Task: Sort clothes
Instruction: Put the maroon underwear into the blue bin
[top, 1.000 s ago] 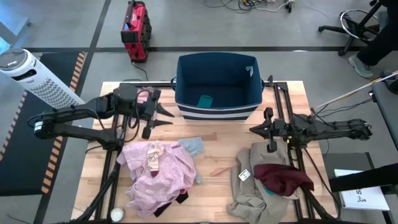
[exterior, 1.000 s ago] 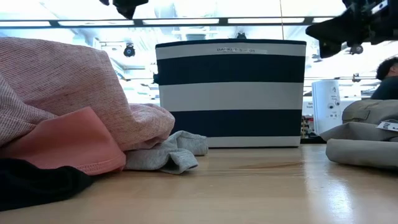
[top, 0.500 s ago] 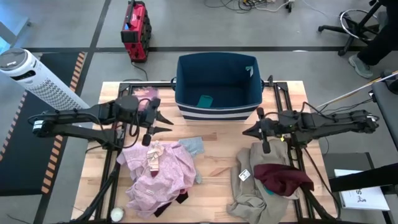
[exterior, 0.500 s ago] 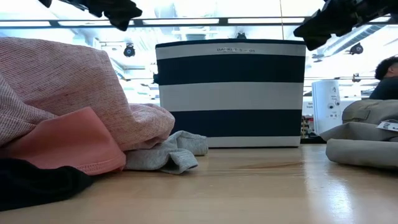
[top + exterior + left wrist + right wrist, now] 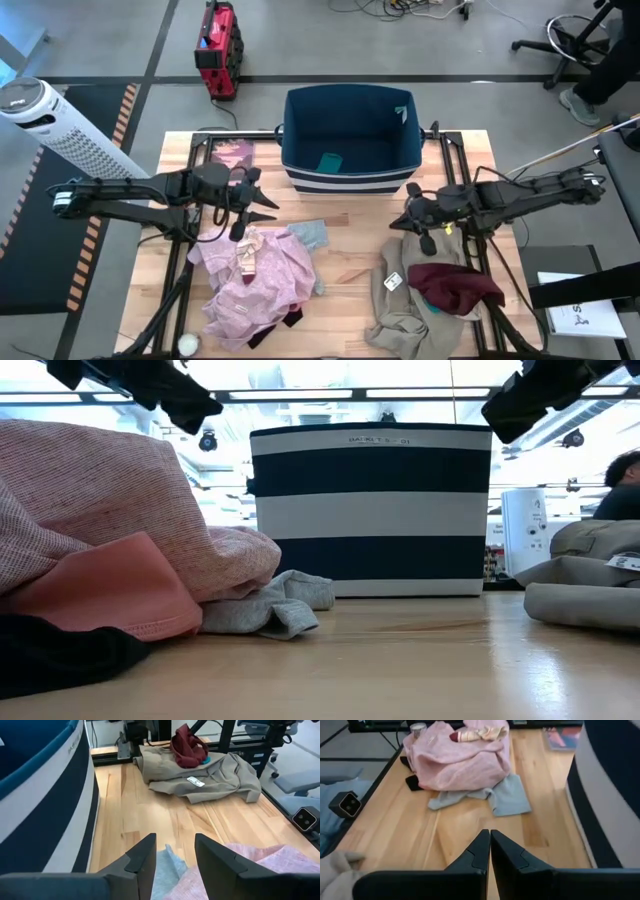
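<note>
Both arms have swung toward the front: your left gripper [image 5: 262,201], fingers spread, hovers at 12 o'clock of the pink shirt [image 5: 258,280] for a grab; right gripper [image 5: 400,218], pinched empty, nears the khaki-beige piece [image 5: 400,300].

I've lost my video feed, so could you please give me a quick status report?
Left gripper open, empty, above pale pink fabric shirt. Right gripper shut, empty, near khaki-beige garment. Nothing blocking navy blue striped bin.

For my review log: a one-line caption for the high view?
Left gripper open above the pink pile, right gripper shut above the khaki pile; bin behind.
</note>
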### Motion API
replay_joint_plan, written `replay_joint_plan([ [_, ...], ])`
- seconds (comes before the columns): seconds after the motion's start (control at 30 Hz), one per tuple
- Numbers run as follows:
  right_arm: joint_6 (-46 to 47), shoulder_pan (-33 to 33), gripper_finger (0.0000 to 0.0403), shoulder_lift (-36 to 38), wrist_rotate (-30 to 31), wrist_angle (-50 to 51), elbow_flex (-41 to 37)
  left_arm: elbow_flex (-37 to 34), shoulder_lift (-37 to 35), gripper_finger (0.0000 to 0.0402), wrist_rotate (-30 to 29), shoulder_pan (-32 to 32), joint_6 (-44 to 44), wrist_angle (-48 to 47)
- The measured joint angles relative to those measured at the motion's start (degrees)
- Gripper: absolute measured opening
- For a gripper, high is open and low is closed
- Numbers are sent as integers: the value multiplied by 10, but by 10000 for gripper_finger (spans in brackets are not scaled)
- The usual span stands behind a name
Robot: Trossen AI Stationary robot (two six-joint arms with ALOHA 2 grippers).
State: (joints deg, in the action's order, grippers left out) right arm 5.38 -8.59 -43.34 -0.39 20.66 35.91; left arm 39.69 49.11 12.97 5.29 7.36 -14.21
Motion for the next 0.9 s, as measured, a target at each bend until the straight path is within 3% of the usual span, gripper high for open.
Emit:
replay_joint_plan([
  [0.13,13,-13,17,-24,0,48,26,-4,5,134,0,0,-11,1],
  [0.57,135,-61,129,-94,-4,226,98,-6,11,151,0,0,-19,3],
  [0.9,176,-82,172,-128,-95,248,105,-6,11,142,0,0,-25,-7],
])
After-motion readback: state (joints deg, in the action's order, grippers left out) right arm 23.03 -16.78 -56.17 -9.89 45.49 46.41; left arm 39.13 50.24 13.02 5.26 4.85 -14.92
